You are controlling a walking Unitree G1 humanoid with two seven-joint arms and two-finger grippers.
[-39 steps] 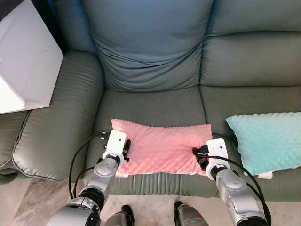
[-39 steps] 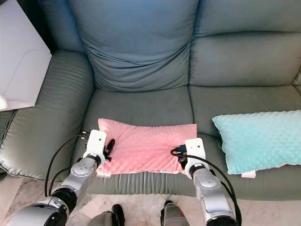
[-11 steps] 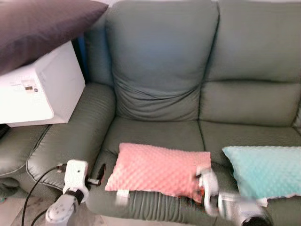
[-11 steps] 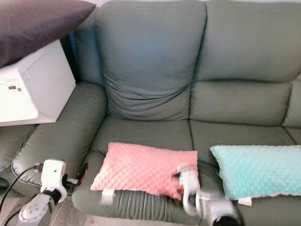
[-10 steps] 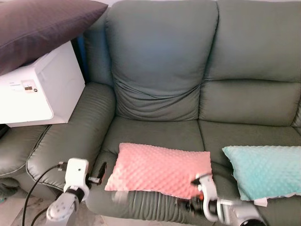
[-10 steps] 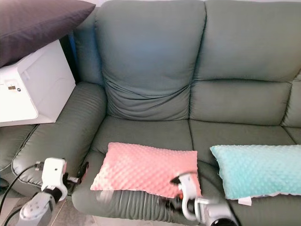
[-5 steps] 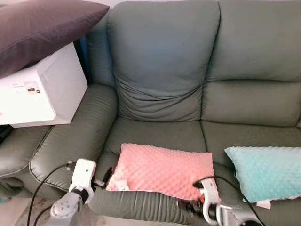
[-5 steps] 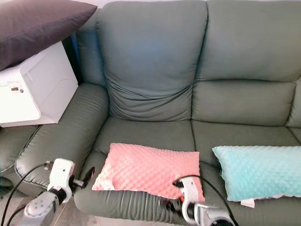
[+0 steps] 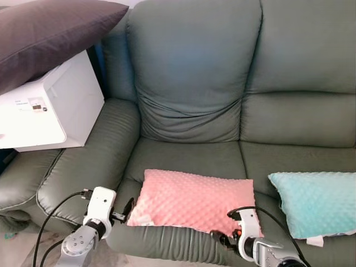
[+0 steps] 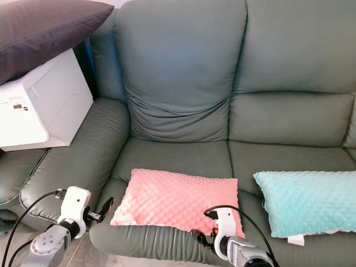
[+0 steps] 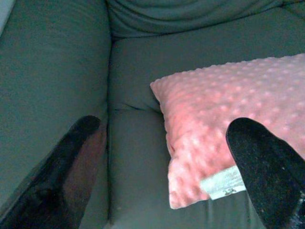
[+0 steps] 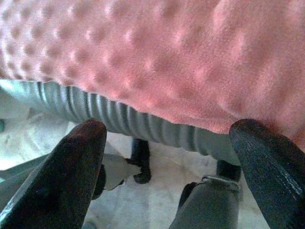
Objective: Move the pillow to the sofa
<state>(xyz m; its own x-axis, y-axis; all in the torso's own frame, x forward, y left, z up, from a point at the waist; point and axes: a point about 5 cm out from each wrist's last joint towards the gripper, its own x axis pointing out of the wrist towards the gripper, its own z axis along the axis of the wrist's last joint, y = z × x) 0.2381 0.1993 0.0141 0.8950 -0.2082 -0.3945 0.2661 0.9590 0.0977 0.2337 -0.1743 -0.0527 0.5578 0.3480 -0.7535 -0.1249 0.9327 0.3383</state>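
On the sofa's (image 9: 189, 83) front cushion, from my head camera, the pink pillow (image 9: 192, 200) lies flat, its near edge at the seat lip, a teal pillow (image 9: 314, 203) well apart to its right. It looks light, soft and floppy; I would take it by both short ends. Open seat lies behind it. Left wrist view: my left claw (image 11: 162, 157) gapes wide, empty, beside the pillow's corner. Right wrist view: my right claw (image 12: 167, 157) spreads open, empty, below the pillow's front edge.
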